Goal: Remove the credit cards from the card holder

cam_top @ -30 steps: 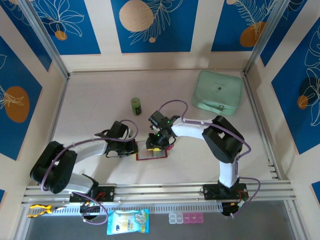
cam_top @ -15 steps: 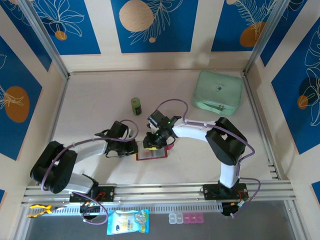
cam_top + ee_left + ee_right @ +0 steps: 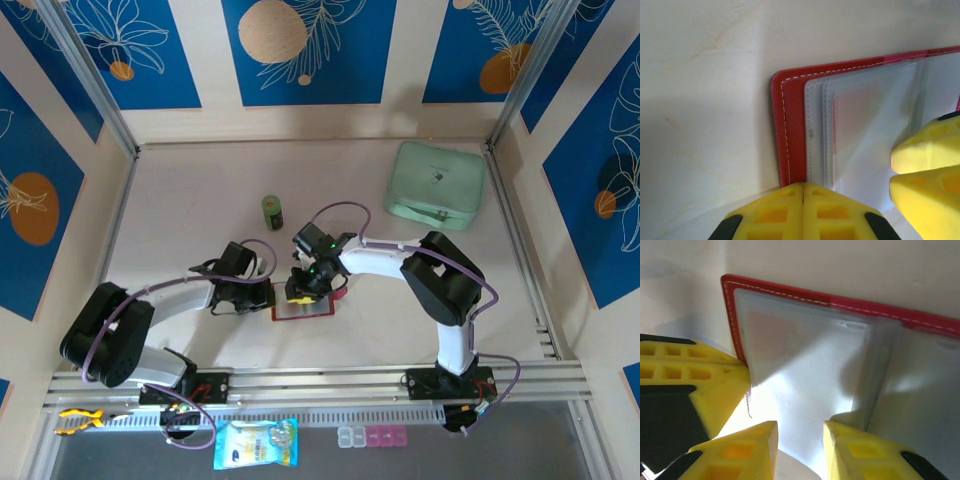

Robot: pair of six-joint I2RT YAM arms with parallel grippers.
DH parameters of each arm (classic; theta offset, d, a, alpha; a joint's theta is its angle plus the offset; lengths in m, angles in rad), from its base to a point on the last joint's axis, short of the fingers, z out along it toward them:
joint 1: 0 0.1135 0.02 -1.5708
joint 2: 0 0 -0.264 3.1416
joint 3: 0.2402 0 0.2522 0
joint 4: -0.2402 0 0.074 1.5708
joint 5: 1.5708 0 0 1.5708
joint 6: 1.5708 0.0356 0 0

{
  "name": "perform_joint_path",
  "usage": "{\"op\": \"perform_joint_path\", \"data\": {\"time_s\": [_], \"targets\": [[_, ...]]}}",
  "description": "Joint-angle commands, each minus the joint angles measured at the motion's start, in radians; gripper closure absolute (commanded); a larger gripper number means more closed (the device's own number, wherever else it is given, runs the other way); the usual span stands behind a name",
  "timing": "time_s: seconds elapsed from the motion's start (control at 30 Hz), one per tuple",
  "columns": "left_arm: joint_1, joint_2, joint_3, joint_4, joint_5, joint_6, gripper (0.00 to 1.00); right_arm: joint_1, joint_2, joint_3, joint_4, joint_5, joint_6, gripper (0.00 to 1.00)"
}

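- Pinning item: left gripper point(image 3: 802, 210), jaws closed, probably pinching the card holder point(image 3: 789, 130) at its red left border, apparently to steady it.
- Card holder: open, flat on worktop point(image 3: 200, 200), between both arms.
- Right gripper point(image 3: 800, 440): jaws narrowly parted astride a raised clear sleeve point(image 3: 840, 370); actual grip cannot be told.
- Credit cards: presumably sleeved; not discernible.
- Surroundings: green jar point(image 3: 272, 211), mint-green pouch point(image 3: 436, 183), well apart, obstructing nothing.

Pale marble-look table point(image 3: 180, 210), walled on three sides. On it, an open red card holder point(image 3: 303, 309) lies flat near the front middle with its clear sleeves facing up, and a small green jar point(image 3: 272, 211) stands upright behind it, apart. A mint-green pouch point(image 3: 436, 184) sits in the back right corner, well apart from both.
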Motion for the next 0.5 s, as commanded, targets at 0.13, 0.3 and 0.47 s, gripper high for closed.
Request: {"op": "perform_joint_path", "data": {"time_s": [0.13,0.3,0.47], "targets": [[0.013,-0.016,0.008,-0.063,-0.036,0.021,0.98,-0.024,-0.026,-0.049,-0.022,0.001,-0.001,0.69],[0.013,-0.071,0.026,-0.095,-0.057,0.015,0.97,-0.029,-0.038,-0.066,0.001,-0.005,-0.004,0.69],[0.016,-0.133,0.052,-0.118,-0.058,-0.004,0.91,-0.042,-0.048,-0.109,0.082,-0.065,-0.017,0.69]]}}
